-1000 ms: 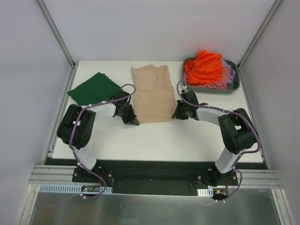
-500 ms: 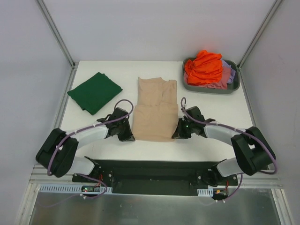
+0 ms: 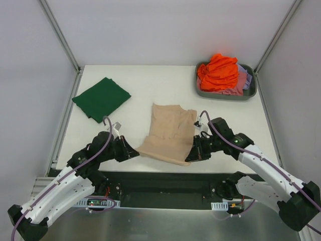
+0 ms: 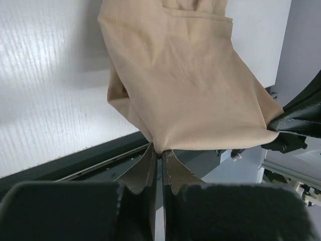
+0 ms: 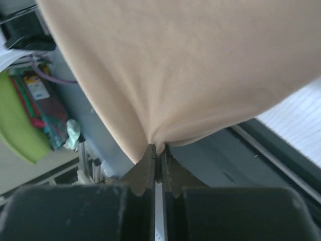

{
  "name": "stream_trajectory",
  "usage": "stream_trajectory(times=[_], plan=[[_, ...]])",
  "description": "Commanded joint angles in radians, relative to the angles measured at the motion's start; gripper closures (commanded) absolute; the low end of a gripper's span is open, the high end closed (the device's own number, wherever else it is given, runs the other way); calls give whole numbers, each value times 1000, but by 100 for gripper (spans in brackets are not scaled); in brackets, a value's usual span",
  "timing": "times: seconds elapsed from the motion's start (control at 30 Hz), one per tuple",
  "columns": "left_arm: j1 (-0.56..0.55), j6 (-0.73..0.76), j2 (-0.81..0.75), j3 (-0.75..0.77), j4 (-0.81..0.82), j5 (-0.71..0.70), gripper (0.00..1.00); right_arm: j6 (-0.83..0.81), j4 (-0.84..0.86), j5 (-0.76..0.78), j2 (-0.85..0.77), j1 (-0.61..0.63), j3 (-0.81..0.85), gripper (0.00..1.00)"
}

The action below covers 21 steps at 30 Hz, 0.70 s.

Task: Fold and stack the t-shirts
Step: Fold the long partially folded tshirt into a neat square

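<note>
Top view, surveyed left to right. A dark green t-shirt (image 3: 101, 98) lay folded flat at the upper left of the white counter (image 3: 150, 85). A beige t-shirt (image 3: 168, 133) occupied the lower centre. A grey tub (image 3: 226, 95) stood at the upper right. It held a heaped bright orange t-shirt (image 3: 218, 73) on its left side, with a pink t-shirt (image 3: 242, 80) and a lavender t-shirt (image 3: 247, 69) bunched against its right wall.

The left end effector (image 4: 159, 156) had its fingers pressed together on the lower left corner of the beige t-shirt. The right end effector (image 5: 157, 150) was likewise clamped tight on the lower right corner. The hem was stretched between them near the counter's lower edge, raised off the surface. The upper part of the garment rested on the counter.
</note>
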Motion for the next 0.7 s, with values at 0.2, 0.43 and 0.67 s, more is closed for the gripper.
stream_trajectory(times=[0.2, 0.43, 0.67], plan=[[5, 72, -6, 190, -125, -129, 100, 44, -181, -212, -85, 1, 91, 99], [4, 136, 195, 345, -116, -266, 100, -9, -212, -161, -49, -123, 163, 99], [6, 184, 442, 509, -47, -369, 100, -96, -233, -134, 27, -228, 227, 99]])
